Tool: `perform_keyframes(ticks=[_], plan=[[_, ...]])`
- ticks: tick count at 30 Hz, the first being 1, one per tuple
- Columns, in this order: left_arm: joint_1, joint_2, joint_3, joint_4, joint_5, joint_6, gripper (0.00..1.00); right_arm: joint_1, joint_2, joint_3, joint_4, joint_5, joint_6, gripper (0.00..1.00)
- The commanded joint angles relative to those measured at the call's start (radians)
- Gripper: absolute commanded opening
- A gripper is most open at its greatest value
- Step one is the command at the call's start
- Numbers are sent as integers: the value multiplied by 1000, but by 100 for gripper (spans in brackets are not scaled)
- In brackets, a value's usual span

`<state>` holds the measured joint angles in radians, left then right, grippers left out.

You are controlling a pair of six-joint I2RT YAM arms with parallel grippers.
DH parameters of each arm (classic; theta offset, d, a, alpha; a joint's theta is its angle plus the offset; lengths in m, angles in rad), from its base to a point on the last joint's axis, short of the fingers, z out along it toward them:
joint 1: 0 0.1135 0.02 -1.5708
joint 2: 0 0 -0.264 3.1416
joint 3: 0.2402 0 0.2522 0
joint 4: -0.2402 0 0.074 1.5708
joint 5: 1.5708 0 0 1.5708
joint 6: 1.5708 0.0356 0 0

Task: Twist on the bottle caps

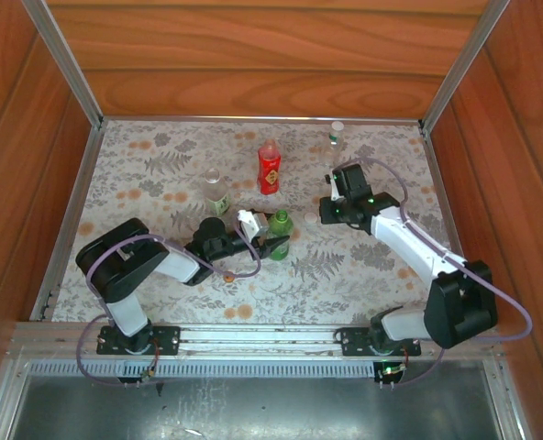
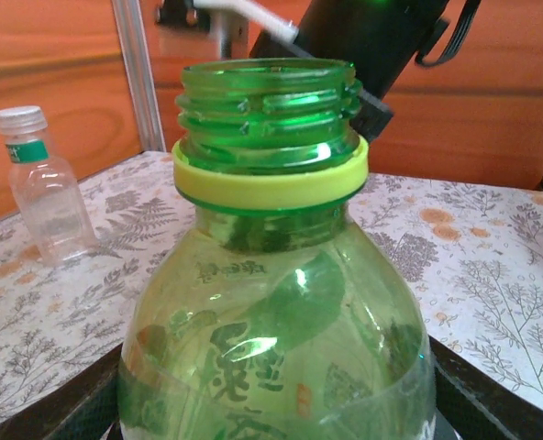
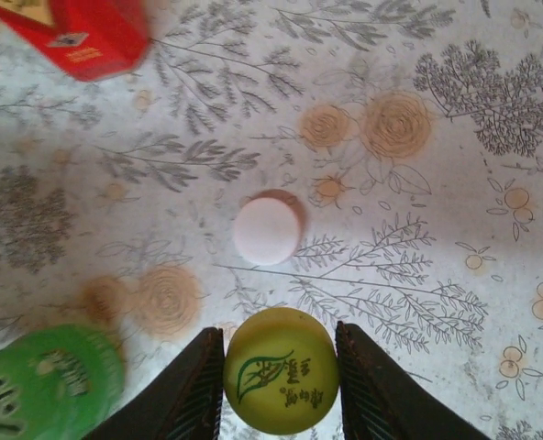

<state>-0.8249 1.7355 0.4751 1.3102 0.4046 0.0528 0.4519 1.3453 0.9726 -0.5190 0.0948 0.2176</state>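
Left arm [image 1: 125, 266] sat folded at lower left, forearm stretched right toward frame centre. Left claw [image 1: 273, 244] was clamped on the green bottle [image 1: 281, 223] body. Right arm [image 1: 418, 252] stood at lower right, elbow bent, forearm angled up-left. Right claw [image 1: 330, 203] pointed down, fingers [image 3: 193, 390] pinching the yellow-green cap [image 3: 281, 382] from both sides.

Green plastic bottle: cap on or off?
Off. The green plastic bottle shows bare open neck threads; a round yellow-green plastic cap sits gripped in the right end effector.
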Motion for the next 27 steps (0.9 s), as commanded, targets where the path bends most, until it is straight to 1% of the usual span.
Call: perform_keyframes(ticks=[1, 7, 15, 17, 19, 23, 27], plan=[[-3, 33, 13, -34, -4, 21, 64, 31, -37, 56, -113, -38, -41, 38], [-3, 47, 23, -34, -4, 19, 64, 107, -67, 160, -210, -23, -65, 39], [-3, 50, 22, -35, -4, 19, 64, 195, -74, 281, -251, -49, -65, 38], [-3, 47, 21, -34, -2, 18, 64, 199, -70, 274, -243, -40, -66, 38], [-3, 44, 19, -34, -6, 16, 64, 199, -66, 246, -222, -5, -58, 38], [-3, 40, 16, -35, -15, 12, 64, 194, -65, 167, -167, 48, 3, 38], [-3, 29, 5, -35, -22, 14, 65, 182, -63, 96, -129, 72, 38, 42]])
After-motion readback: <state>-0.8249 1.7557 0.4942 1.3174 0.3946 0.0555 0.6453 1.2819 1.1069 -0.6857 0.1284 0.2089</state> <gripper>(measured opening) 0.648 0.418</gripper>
